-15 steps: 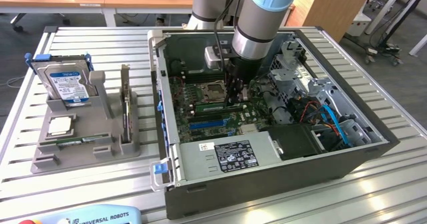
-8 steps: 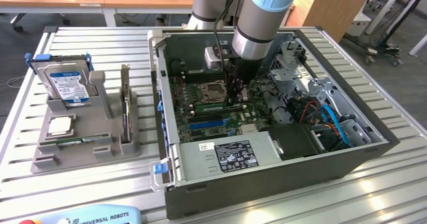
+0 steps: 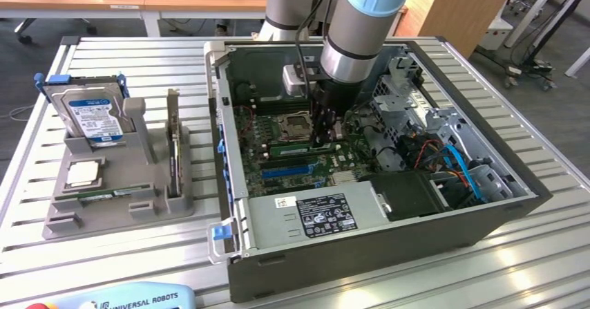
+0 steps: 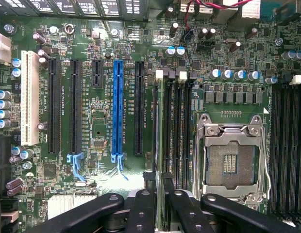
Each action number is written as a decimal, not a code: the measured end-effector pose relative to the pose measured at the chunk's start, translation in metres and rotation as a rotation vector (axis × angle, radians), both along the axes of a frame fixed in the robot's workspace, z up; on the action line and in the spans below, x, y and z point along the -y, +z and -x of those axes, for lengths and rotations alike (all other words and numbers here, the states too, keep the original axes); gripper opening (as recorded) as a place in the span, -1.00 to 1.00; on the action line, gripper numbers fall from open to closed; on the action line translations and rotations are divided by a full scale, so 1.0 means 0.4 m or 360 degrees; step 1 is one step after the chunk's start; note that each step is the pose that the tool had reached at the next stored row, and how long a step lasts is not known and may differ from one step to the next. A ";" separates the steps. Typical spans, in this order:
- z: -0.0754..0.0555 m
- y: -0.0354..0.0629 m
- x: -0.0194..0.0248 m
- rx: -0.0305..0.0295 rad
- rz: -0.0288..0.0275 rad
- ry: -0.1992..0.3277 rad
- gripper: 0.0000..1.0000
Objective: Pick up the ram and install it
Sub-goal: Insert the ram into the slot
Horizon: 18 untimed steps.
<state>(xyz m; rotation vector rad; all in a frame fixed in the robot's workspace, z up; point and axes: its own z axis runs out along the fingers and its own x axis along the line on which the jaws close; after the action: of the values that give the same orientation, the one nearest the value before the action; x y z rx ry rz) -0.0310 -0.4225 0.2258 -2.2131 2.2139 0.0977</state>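
Exterior view — arm reaches straight down into computer case — over ram.

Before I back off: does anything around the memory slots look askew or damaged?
Nothing stands out. The ram sits straight along its slot beside the empty processor socket, under the end effector; no tilt or damage shows.

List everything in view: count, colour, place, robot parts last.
Open grey computer case: one, on the slatted metal table.
Green motherboard: one, inside the case; processor socket empty.
Thin green ram stick: one, upright in a motherboard slot.
Second green ram stick: one, lying in the grey holder.
Blue-labelled hard drive: one, upright in the holder.
Square silver processor chip: one, in the holder.
Robot arm: one, silver and blue, reaching into the case.
Black tool: one, at that ram stick.
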 end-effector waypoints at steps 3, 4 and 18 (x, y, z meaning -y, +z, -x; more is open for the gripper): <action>0.000 0.000 0.000 0.00000 0.00000 0.0000 -0.62; 0.000 0.000 0.000 -0.00001 0.00001 0.0000 -0.62; 0.000 0.065 0.000 -0.00001 0.00003 0.0000 -0.62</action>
<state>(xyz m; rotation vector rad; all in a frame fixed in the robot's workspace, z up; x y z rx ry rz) -0.0310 -0.4225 0.2517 -2.2131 2.2141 0.0976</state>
